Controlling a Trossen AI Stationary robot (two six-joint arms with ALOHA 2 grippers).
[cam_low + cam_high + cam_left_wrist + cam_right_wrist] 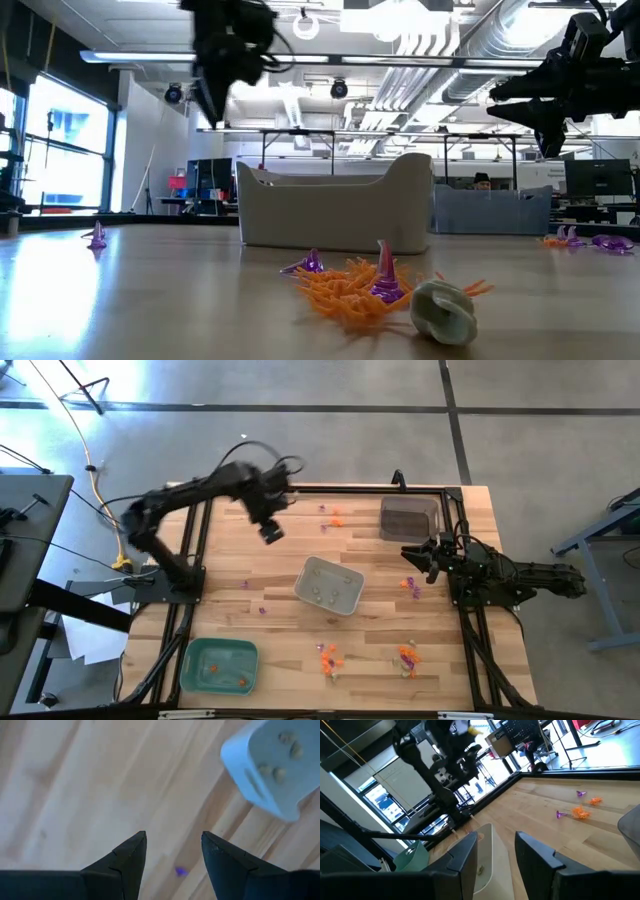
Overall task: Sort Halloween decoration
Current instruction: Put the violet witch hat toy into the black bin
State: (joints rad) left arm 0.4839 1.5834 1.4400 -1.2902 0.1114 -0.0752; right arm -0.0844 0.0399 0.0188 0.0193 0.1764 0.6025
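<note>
We see a bench [250, 575] of pale wooden planks with visible grain, framed by dark rails. Near its middle sits the grey tray [329, 585], a smooth rounded-corner tub of matte plastic that holds a few pale whitish trinkets [332, 594].

The Halloween decoration lies scattered around that grey tray. Small purple cone-shaped pieces [263, 609] lie on the bare wood to the tray's left-arm side. An orange and purple cluster [333, 517] rests beyond the tray, near the dark translucent tray [408, 518]. More purple pieces [410, 587] lie just beside the grey tray toward the right arm. Spiky orange bunches [328, 658] and another mixed heap [407, 658] lie on the near side of it. In the low view the nearest heap shows thin orange strands, a glossy purple cone [386, 275] and a pale rounded lump [446, 311]. A green tray [220, 665] with orange bits inside sits at the near corner on the left arm's side.

The left gripper [173, 854] hangs above the bare wood beside the grey tray, its two dark pointed fingers partly open and holding nothing. The right gripper [495, 851] hovers on the grey tray's other side, its flat dark fingers parted, empty.
</note>
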